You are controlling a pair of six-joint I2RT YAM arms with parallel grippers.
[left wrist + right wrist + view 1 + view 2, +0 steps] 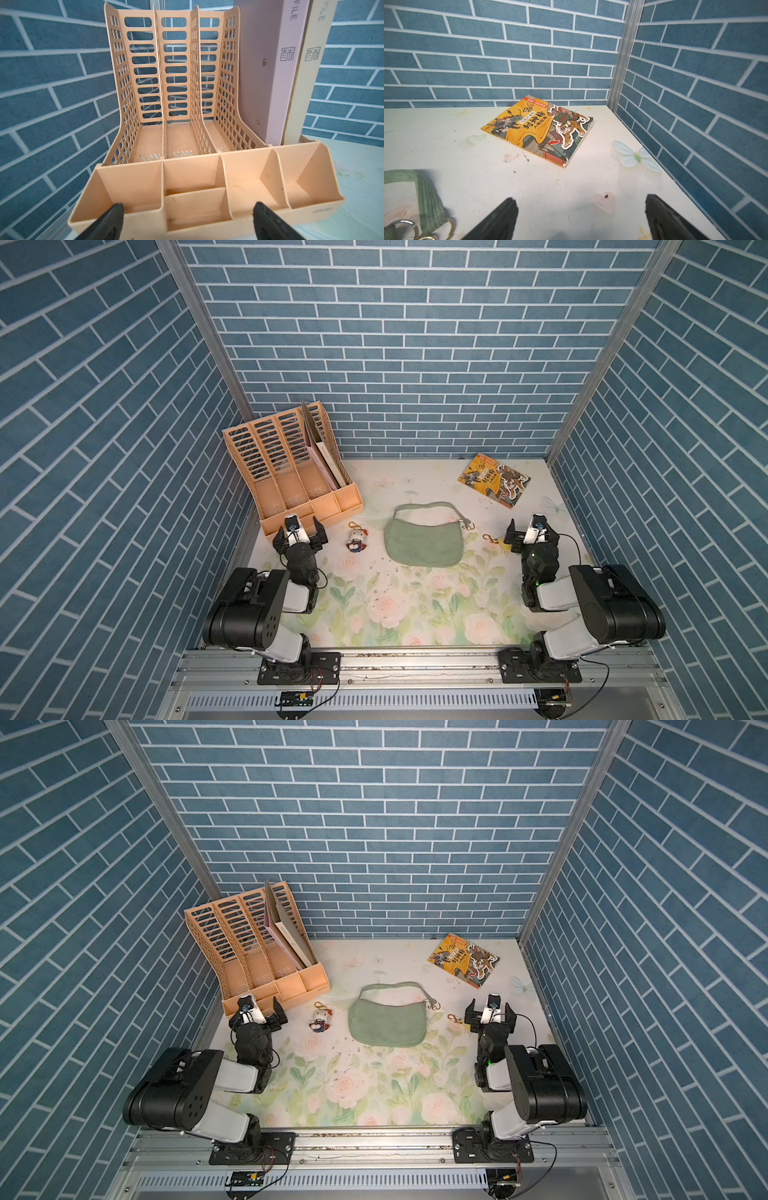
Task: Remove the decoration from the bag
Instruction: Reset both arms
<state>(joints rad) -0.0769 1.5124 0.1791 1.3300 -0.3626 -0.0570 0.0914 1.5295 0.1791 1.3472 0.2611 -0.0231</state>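
The sage-green bag (424,543) (388,1023) lies flat mid-table, its thin strap (425,193) arching over the far side and ending in a metal clasp (404,226). The decoration, a small white plush doll (355,540) (321,1021) on a gold chain, lies on the table left of the bag and apart from it. My left gripper (298,531) (257,1013) (188,205) stands open and empty left of the doll, facing the rack. To the right of the bag my right gripper (531,529) (491,1011) (580,199) is also open and empty.
A peach file rack (291,472) (187,104) with two folders stands at the back left, close to the left gripper. A yellow picture book (494,480) (537,128) lies at the back right. A loose gold clasp (490,538) lies between bag and right gripper. Brick-patterned walls enclose the floral table (415,605).
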